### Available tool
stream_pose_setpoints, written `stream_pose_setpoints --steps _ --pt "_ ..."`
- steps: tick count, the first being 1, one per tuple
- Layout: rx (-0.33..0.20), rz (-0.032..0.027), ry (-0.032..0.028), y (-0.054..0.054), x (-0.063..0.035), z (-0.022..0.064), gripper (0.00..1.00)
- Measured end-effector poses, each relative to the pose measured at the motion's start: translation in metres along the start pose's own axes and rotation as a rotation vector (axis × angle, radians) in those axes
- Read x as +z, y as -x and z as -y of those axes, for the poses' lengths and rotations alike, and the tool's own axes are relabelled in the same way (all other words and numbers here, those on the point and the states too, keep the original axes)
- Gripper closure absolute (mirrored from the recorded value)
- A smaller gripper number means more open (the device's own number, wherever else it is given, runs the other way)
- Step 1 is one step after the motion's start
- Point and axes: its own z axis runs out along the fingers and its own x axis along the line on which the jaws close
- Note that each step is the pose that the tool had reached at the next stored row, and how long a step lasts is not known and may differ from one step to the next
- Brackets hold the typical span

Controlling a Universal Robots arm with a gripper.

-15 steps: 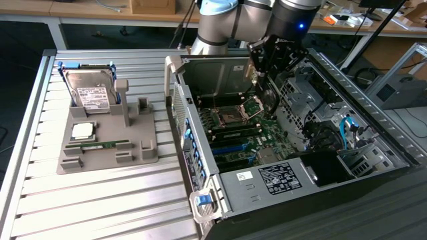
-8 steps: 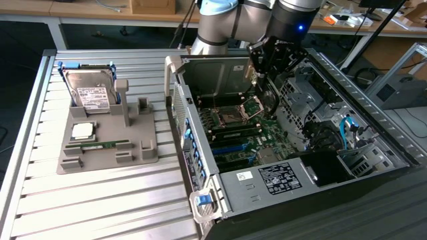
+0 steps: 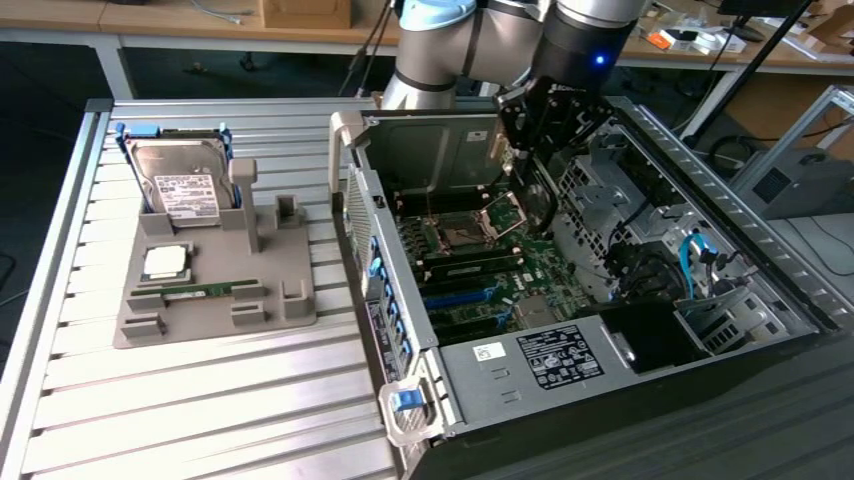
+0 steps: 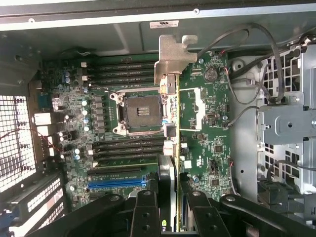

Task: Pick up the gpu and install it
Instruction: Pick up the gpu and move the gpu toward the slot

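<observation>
The gpu (image 4: 171,64) hangs edge-on between my fingers (image 4: 144,212), its silver metal bracket at the far end and the thin board running back to the gripper (image 4: 169,215), which is shut on it. It is held over the motherboard (image 4: 207,123), beside the CPU socket (image 4: 138,111) and apart from the blue slot (image 4: 116,182). In the exterior view the gripper (image 3: 545,130) is inside the open top of the computer case (image 3: 534,360), with the gpu (image 3: 531,190) pointing down toward the motherboard (image 3: 507,270).
A grey holder tray (image 3: 214,300) sits on the slatted table at the exterior view's left, carrying a hard drive (image 3: 180,185), a CPU chip (image 3: 164,262) and a RAM stick (image 3: 207,291). Cables (image 3: 694,260) and drive cages crowd the case's right side.
</observation>
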Motion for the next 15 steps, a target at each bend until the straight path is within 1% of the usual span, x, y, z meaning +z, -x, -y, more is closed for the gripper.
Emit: stream_pose_setpoints --steps 6,15 --pt "0.0 -0.0001 -0.0001 0.0001 0.0032 0.0 0.73" --pt "0.0 0.0 0.0 0.0002 0.0036 -0.0001 0.73"
